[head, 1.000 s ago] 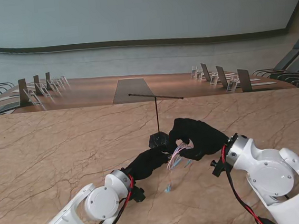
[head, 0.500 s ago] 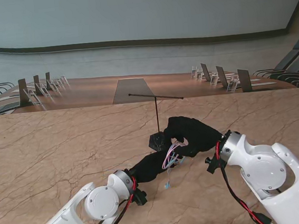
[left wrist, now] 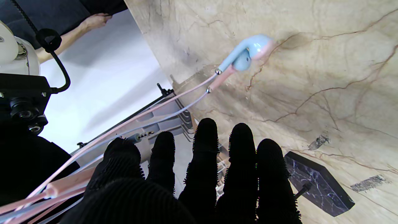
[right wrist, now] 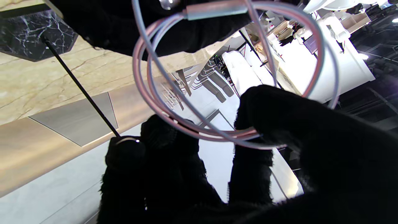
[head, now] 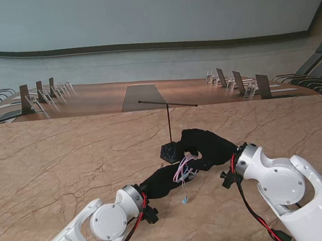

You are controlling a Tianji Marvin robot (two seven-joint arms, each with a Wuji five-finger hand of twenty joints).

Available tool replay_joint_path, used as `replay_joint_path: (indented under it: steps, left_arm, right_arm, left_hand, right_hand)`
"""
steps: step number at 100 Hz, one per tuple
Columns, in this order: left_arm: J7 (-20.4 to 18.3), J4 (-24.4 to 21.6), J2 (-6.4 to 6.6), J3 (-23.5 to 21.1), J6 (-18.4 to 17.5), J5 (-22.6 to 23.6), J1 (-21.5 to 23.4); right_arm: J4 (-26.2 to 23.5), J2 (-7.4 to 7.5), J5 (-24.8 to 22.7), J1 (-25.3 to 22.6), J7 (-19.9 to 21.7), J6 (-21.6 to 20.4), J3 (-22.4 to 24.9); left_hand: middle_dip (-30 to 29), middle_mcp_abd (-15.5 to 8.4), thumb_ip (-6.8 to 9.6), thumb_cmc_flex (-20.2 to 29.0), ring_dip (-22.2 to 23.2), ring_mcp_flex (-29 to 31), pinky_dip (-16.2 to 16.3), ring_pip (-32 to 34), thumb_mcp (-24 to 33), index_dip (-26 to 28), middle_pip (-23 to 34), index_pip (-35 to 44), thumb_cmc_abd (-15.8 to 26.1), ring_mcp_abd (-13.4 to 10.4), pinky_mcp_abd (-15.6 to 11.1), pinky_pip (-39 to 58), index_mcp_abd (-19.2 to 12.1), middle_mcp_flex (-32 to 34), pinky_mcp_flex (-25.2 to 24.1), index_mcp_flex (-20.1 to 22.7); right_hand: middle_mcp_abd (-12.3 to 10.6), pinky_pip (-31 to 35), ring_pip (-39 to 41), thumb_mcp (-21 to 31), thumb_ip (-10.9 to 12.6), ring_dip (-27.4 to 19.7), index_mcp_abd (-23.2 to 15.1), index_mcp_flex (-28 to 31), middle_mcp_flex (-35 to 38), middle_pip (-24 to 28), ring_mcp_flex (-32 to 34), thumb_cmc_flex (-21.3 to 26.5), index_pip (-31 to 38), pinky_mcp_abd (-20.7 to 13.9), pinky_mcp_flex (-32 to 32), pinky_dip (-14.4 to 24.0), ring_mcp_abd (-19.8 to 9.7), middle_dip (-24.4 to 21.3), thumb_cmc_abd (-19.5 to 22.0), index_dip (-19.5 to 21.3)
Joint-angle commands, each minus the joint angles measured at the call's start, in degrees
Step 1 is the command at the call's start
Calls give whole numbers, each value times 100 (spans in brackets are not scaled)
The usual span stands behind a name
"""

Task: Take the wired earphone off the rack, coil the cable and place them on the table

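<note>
With our right hand [head: 208, 145] clamped on the coiled cable [right wrist: 217, 93] and our left hand [head: 162, 180] part open beside its strands, the dangling earbuds [left wrist: 248, 54] may drag the loops loose.

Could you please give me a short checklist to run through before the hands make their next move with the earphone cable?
1. Earphone off the rack: ok, its crossbar is bare.
2. Cable coiled: ok so far, several loops hang between the hands in the right wrist view.
3. Right hand holding the loops: ok, its fingers hook through the coil.
4. Left hand holding the cable: cannot tell, strands run past its thumb side but its fingers point straight.
5. Earbuds gathered: not ok, they dangle free on their strands over the table.
6. Plug tucked in: not ok, it sticks out loose.
</note>
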Motion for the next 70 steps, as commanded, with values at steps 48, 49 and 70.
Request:
replay_joint_path:
  steps: [48, 49, 70]
  left_arm:
    - [-61, 112, -20, 242, -14, -19, -125]
    - [-60, 117, -22, 245, -13, -24, -129]
    - [62, 200, -76, 312, -9, -40, -209]
  right_arm:
    - [199, -45, 155, 155, -66, -33, -216]
    - [197, -44, 159, 157, -59, -34, -219]
    - [166, -32, 229, 167, 3, -46, -282]
  left_hand:
    - [-86, -168, -15, -305, -143, -39, -181, -142, -61, -151, -70, -79, -58, -236, -185, -243, -88, -201, -25, -292]
    - [-87, -170, -12, -299, -145, -41, -186, -144, -57, -150, -67, -73, -67, -239, -186, -250, -85, -201, -23, -292]
    - [-43, -233, -46, -23, -132, 66, -230, -35, -36, 151, 109, 371, -243, -303, -186, -200, -76, -149, 59, -328]
  right_hand:
    - [96, 127, 47, 738, 189, -99, -304, 614, 136, 91, 125, 488, 772, -526, -36, 37, 357, -89, 232, 56]
    - [91, 125, 44, 734, 186, -101, -307, 610, 130, 90, 119, 485, 772, -528, -41, 37, 355, -90, 237, 57]
    - [81, 98, 22, 730, 173, -120, -302, 596, 102, 79, 80, 493, 785, -531, -98, 33, 357, -110, 254, 61]
